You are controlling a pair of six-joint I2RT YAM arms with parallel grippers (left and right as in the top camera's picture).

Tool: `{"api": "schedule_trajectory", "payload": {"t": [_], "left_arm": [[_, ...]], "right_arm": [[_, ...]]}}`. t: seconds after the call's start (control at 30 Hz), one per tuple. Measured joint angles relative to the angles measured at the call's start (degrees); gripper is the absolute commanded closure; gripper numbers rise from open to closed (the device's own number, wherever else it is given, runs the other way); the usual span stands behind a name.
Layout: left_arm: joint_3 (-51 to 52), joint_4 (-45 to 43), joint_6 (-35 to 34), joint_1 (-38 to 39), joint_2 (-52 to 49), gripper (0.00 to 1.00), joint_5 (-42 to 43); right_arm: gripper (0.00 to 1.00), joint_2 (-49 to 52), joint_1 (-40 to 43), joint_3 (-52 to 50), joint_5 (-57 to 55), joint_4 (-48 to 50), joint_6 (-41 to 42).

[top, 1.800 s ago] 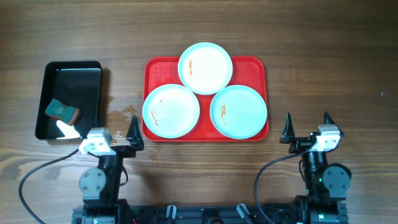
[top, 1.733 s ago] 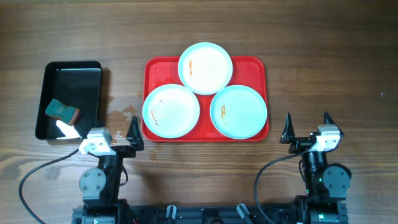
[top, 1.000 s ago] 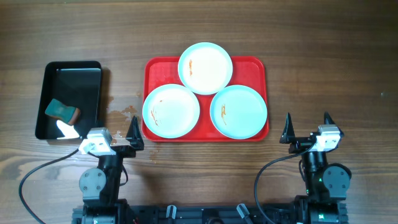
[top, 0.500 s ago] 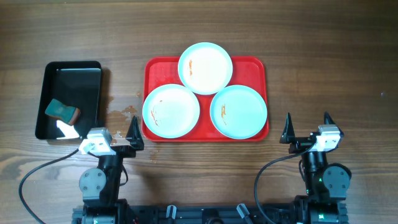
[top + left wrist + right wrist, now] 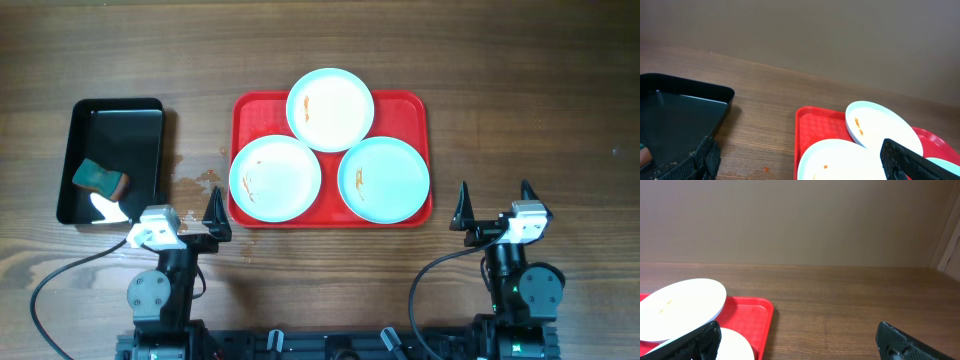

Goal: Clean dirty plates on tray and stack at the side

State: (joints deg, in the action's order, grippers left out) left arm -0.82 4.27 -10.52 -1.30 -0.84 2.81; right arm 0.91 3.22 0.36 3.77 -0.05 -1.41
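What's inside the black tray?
A teal sponge with a brownish edge lies in the black tray, toward the robot's end. The rest of the shiny floor looks bare. The bit under the sponge is covered, so it can't be seen.

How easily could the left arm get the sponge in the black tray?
Probably yes. The sponge lies uncovered in the black tray, just left of the open, empty left tool. Only the tray's low rim stands between them.
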Motion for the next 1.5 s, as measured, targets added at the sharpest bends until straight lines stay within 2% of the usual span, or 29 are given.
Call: {"api": "schedule_trajectory", "payload": {"t": [1.17,1.23,1.4,1.5], "left_arm": [[0.0,0.0,-0.39,0.0,0.0,0.0,0.26],[0.02,-0.48,-3.8,0.0,0.0,0.0,2.64],[0.09,-4.74,-19.8,1.14,0.0,0.0,18.18],[0.13,-6.01,-26.91,1.68,0.0,0.0,24.0]], "right_arm": [[0.0,0.0,0.0,0.0,0.0,0.0,0.0],[0.0,0.0,0.0,0.0,0.0,0.0,0.0],[0.0,0.0,0.0,0.0,0.0,0.0,0.0],[0.0,0.0,0.0,0.0,0.0,0.0,0.0]]}}
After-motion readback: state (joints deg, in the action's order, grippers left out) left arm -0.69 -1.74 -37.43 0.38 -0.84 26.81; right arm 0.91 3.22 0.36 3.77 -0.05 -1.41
